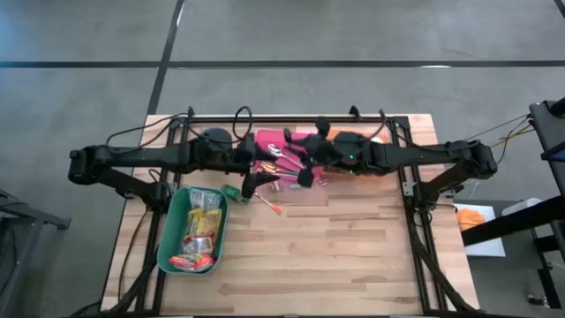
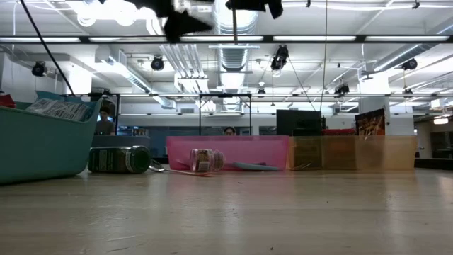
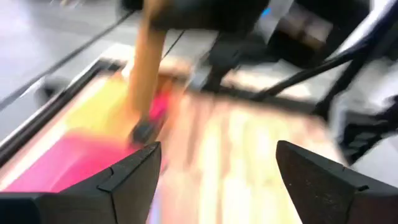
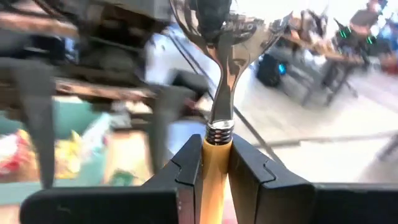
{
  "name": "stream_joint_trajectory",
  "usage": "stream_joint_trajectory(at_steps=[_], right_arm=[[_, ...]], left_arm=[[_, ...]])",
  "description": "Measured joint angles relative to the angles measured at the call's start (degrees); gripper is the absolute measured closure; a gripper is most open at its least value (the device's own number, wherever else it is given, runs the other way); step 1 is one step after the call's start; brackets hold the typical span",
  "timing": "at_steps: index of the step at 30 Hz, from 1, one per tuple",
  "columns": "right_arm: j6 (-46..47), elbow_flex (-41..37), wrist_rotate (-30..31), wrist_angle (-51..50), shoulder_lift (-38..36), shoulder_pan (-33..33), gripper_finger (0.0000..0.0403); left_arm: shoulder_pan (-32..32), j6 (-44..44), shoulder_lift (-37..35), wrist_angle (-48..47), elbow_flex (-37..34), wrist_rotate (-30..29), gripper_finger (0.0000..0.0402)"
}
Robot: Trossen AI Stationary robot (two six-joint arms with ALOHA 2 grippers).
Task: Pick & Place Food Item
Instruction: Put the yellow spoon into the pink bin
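Keep right gripper (image 4: 214,168) clamped on the orange-handled spoon (image 4: 222,93), aloft above the pink tray (image 1: 269,141) near the table's far edge. Draw left gripper (image 3: 214,180), fingers spread and empty, clear first, then carry toward the teal bin (image 1: 169,231) at the left edge.

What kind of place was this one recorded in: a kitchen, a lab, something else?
Most likely a robotics lab or open workshop: a wooden table on a concrete floor, exposed ceiling ducts with strip lights, and people at workstations in the background.
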Motion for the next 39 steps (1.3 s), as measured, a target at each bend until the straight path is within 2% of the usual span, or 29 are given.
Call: stream_joint_trajectory(at_steps=[4, 9, 13, 15, 24, 27, 30, 35, 39], right_arm=[[4.7, 1.0, -0.7, -7.4, 0.0, -3.5, 0.0361], [8.3, 1.0, -7.5, -12.4, 1.5, -10.1, 0.0361], [11.2, 1.9, -16.2, -14.2, 5.9, -15.0, 0.0361], [11.5, 4.0, -18.7, -17.6, 9.3, -16.7, 0.0361], [10.1, 20.4, -19.3, -37.0, 25.7, -18.8, 0.0361], [9.1, 24.5, -21.7, -40.9, 29.8, -18.8, 0.0361], [7.4, 27.3, -24.6, -45.7, 33.5, -18.9, 0.0361], [5.8, 30.6, -25.4, -52.4, 38.7, -18.8, 0.0361], [5.4, 30.9, -30.4, -53.3, 41.6, -18.8, 0.0361]], left_arm=[[0.2, -2.3, -3.2, -12.6, -0.1, -5.3, 0.0083], [0.1, -4.4, -5.7, -19.9, -0.9, -5.4, 0.0082], [0.2, -5.0, -7.2, -19.8, -2.5, -6.0, 0.0082], [0.1, -5.0, -7.7, -19.7, -2.9, -6.0, 0.0082], [0.1, -4.8, -8.7, -20.0, -3.2, -6.1, 0.0082], [0.1, -4.7, -8.8, -20.3, -3.2, -6.2, 0.0082], [0.1, -4.7, -8.9, -21.0, -3.2, -6.2, 0.0082], [0.1, -4.6, -9.1, -21.8, -3.2, -6.2, 0.0082], [0.1, -4.6, -9.1, -21.8, -3.2, -6.2, 0.0082]])
